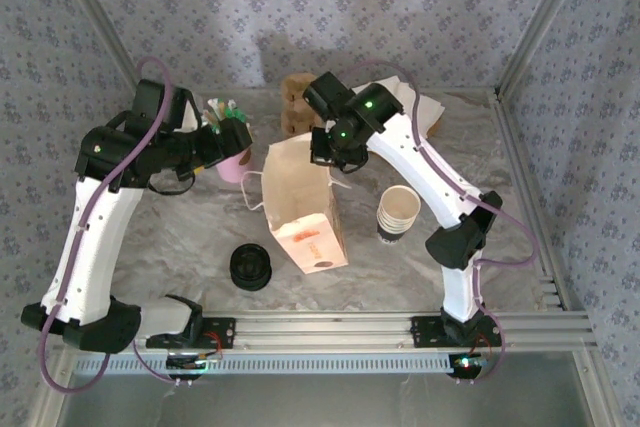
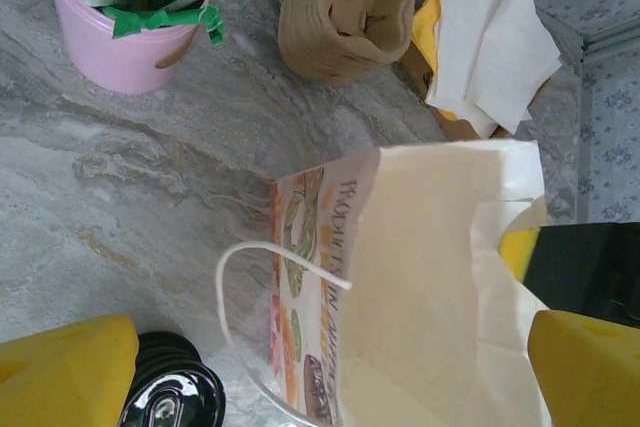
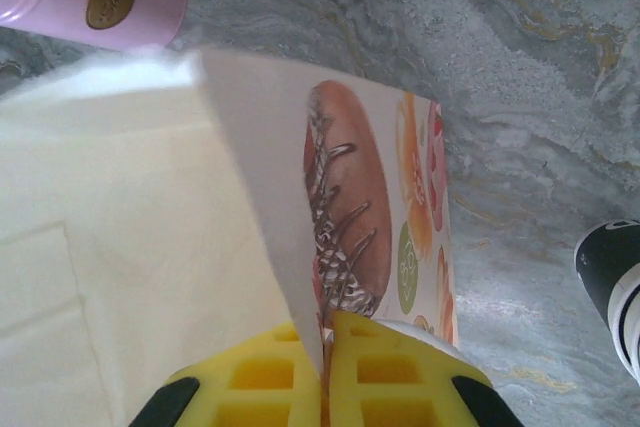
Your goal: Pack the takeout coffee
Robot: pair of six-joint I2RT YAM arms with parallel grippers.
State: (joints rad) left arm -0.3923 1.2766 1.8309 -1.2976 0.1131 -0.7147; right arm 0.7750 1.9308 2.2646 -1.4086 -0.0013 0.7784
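My right gripper (image 3: 325, 367) is closed tight on the upper edge of the paper bag (image 1: 300, 207); the thin paper wall goes between the two yellow fingers (image 3: 265, 382), and the printed side with the food pictures is just beside them. The bag stands upright on the marble table (image 1: 190, 237) between my two arms.

My left gripper (image 2: 320, 377) is wide open and holds nothing. It hangs to the left of the bag, near the white string handle (image 2: 260, 267).

Where the takeout coffee is, I cannot tell; the bottom of the bag is hidden from me.

A stack of black lids (image 1: 250, 267) sits near the left of the bag. A stack of lidless paper cups (image 1: 398, 212) stands at its right, apart from it. Behind the bag are a pink cup (image 2: 120, 47) with green packets and some white napkins (image 2: 490, 37).
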